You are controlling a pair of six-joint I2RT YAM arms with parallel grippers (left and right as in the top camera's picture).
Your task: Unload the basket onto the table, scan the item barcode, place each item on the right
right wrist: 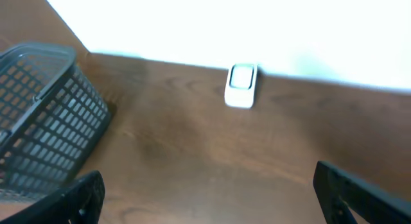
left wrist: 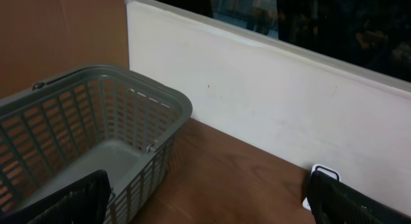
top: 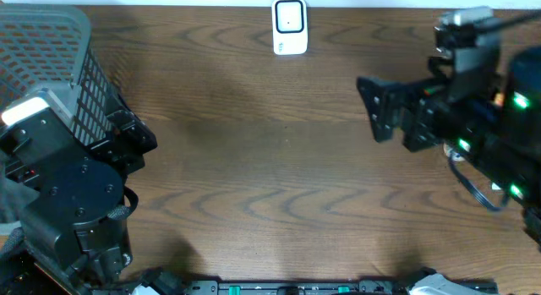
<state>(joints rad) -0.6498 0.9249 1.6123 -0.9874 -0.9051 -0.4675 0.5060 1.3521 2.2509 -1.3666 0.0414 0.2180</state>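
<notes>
The white barcode scanner (top: 289, 24) stands at the table's far edge, also in the right wrist view (right wrist: 241, 85); in the left wrist view the scanner (left wrist: 319, 177) peeks out beside a finger. Only parts of a few items show, behind my right arm in the overhead view. My left gripper (top: 135, 136) is open beside the grey basket (top: 80, 29) with nothing between its fingers (left wrist: 70, 201). My right gripper (top: 369, 109) hangs open over the right of the table, pointing left, and is also empty. The basket's inside (left wrist: 96, 156) looks bare where it shows.
The grey mesh basket (right wrist: 45, 115) fills the far left corner. A pale wall (left wrist: 270, 102) runs behind the table's back edge. Black arm bases and cables sit along the near edge (top: 279, 286) and the right side.
</notes>
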